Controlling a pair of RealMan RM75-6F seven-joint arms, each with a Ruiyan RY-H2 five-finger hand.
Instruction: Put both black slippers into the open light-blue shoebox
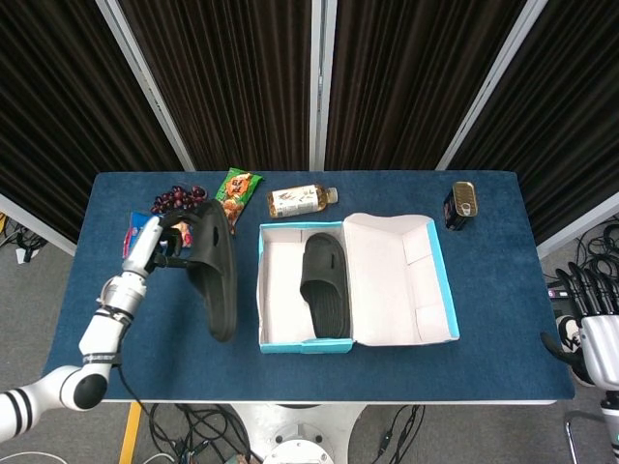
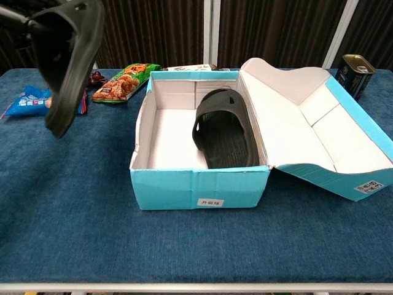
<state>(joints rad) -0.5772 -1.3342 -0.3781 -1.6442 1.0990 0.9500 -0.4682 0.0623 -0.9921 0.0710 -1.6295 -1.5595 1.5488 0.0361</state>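
My left hand (image 1: pixel 155 244) grips one black slipper (image 1: pixel 215 275) by its strap and holds it in the air left of the open light-blue shoebox (image 1: pixel 290 346). In the chest view this slipper (image 2: pixel 70 58) hangs tilted, heel down, above the table at the upper left; the hand itself is mostly cut off there. A second black slipper (image 1: pixel 323 282) lies inside the box (image 2: pixel 199 184) against its right side (image 2: pixel 224 129). My right hand (image 1: pixel 592 319) stays at the far right edge, off the table, fingers apart and holding nothing.
Along the table's back stand grapes (image 1: pixel 178 198), an orange-green snack bag (image 1: pixel 235 190), a blue snack bag (image 2: pixel 23 100), a bottle (image 1: pixel 300 200) and a tin can (image 1: pixel 462 204). The box lid (image 1: pixel 398 277) lies folded open to the right.
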